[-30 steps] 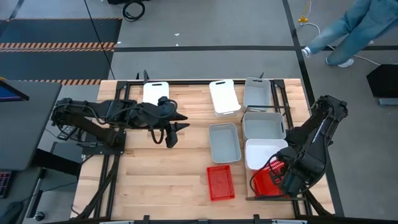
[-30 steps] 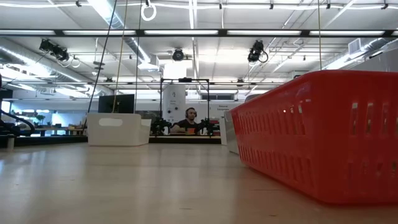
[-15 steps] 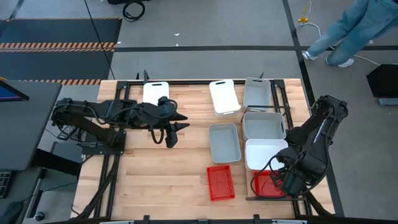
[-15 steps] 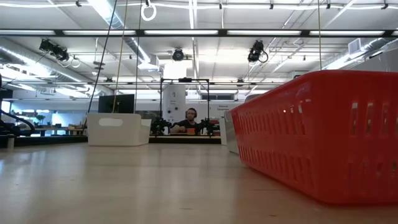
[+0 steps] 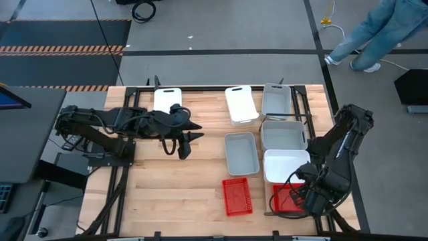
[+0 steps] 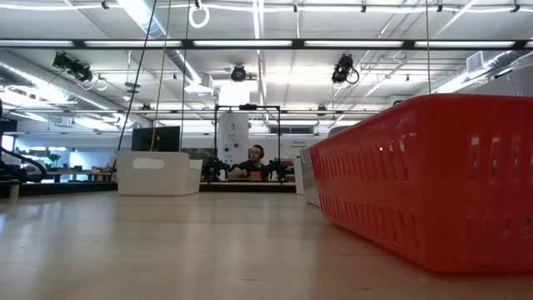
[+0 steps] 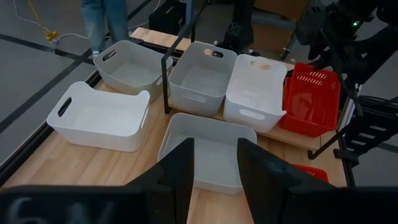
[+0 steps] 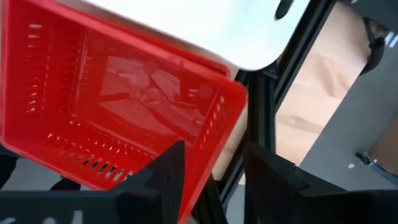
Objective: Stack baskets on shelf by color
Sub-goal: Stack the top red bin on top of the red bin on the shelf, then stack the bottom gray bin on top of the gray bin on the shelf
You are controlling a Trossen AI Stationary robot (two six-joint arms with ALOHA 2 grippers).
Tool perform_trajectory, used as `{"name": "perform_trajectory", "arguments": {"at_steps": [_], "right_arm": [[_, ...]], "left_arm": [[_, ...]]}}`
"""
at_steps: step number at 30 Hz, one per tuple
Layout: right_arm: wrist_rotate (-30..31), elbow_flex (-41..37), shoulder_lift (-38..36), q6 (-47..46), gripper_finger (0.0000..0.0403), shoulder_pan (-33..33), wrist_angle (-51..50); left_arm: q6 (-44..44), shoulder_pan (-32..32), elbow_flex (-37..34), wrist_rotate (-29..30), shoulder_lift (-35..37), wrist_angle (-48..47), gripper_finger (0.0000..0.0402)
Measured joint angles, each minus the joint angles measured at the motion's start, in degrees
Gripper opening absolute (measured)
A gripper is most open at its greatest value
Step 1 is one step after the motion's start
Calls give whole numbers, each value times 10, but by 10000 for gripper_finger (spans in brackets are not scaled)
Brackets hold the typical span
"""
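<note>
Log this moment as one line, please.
right hand: open, over red basket on shelf near end | left hand: open, idle mid-table | second red basket: on table, unstacked

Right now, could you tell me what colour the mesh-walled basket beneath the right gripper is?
Red; the mesh-walled plastic basket shows best in the right wrist view.

Red mesh basket [image 5: 237,196] on pale slatted butcher-block tabletop [image 5: 174,187], near centre; second red mesh basket [image 5: 286,199] at near right. White basket [image 5: 285,165] just beyond it, light grey baskets [image 5: 283,134] farther along. White basket [image 5: 167,100] at far left. Dark arms, black frame. Orange-and-black striped floor tape [image 5: 60,48] at far left.
</note>
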State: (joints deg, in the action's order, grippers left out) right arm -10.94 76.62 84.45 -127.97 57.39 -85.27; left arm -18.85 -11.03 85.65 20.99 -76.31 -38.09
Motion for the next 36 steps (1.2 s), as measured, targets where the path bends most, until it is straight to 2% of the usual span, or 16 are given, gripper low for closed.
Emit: {"name": "perform_trajectory", "arguments": {"at_steps": [15, 19, 28, 36], "right_arm": [[9, 0, 28, -15, 162, 5, 7], [7, 0, 36, -16, 143, 7, 7], [2, 0, 46, -24, 71, 9, 4], [-6, 0, 43, -24, 76, 15, -2]], "left_arm": [[0, -8, 0, 0, 0, 1, 128], [0, -12, 0, 0, 0, 2, 128], [-6, -15, 0, 0, 0, 2, 128], [-11, -20, 0, 0, 0, 2, 128]]}}
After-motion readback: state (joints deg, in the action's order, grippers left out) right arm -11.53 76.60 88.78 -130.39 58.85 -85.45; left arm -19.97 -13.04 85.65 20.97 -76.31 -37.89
